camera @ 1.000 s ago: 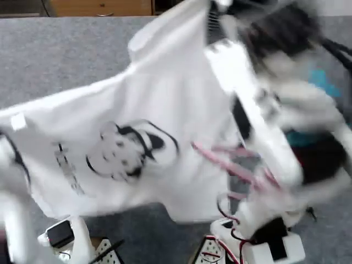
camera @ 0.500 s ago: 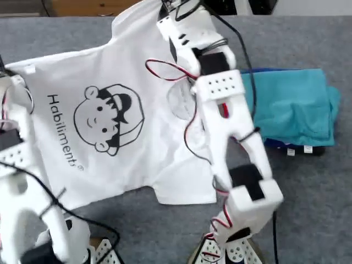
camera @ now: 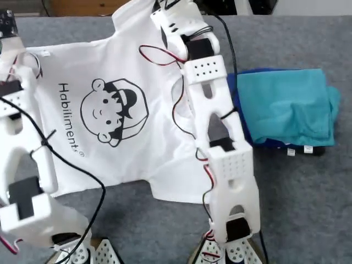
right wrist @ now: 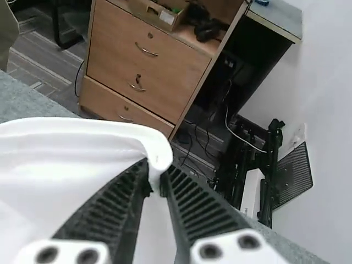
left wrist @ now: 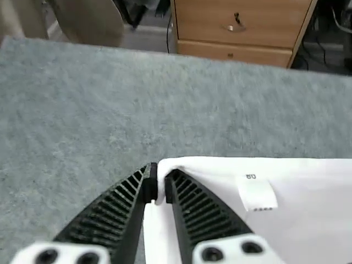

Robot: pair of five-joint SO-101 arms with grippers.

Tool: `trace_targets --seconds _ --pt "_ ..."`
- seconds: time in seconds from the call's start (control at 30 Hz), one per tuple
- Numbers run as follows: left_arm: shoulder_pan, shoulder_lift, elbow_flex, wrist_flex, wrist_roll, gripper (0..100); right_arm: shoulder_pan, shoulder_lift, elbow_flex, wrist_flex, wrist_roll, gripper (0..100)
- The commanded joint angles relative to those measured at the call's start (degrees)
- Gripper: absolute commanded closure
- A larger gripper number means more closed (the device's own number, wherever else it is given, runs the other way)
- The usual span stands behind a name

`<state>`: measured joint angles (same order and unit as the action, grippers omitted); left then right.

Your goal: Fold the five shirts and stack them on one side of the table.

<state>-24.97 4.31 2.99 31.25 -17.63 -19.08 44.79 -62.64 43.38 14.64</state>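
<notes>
Grippers: left gripper (left wrist: 155, 175) has its jaws pressed almost together on the far left corner of the white shirt (camera: 140, 157); right gripper (right wrist: 157, 171) is pinched closed on a rolled edge of the same shirt at the table's far edge.
White shirt: spread print-side up over the left and middle of the grey table (camera: 308, 198), with its print (camera: 114, 111) turned sideways.
Left wrist view alone: a small tag (left wrist: 254, 192) sits just beside the pinched corner; bare table runs beyond it towards a drawer cabinet (left wrist: 242, 22).
Right wrist view alone: the gripped edge curls over the fingertips, with room furniture behind it.
High view alone: a folded teal shirt (camera: 286, 104) lies at the right on a dark blue shirt (camera: 269, 144), well apart from both grippers.
Hidden: the right arm (camera: 212, 110) crosses the white shirt's right side and covers the stack's left edge. The left arm (camera: 22, 137) covers the shirt's left edge. How many shirts lie under the teal one cannot be told. In the high view the right gripper's fingertips are cut off at the top edge.
Edges: the white shirt's near hem ends short of the arm bases, and its far part reaches the table's far edge.
Open room: bare table lies at the near right, in front of the stack, and in a strip at the far left.
</notes>
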Motion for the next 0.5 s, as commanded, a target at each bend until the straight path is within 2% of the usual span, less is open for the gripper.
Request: trace_targets --seconds 0.0,0.23,0.33,0.47 --pt "0.1 0.7 -8.4 8.5 -0.2 98 1.8 1.8 -14.8 8.6 0.1 99.8" --pt "0.9 0.7 -14.7 29.9 -0.1 98 1.8 4.7 -32.4 35.3 0.4 99.8" --pt "1.1 0.8 -14.9 35.6 -0.2 98 1.9 5.0 -32.8 40.5 0.2 99.8" --pt "1.1 1.2 -14.8 38.9 -0.2 98 2.0 5.8 -32.8 44.7 0.2 99.8"
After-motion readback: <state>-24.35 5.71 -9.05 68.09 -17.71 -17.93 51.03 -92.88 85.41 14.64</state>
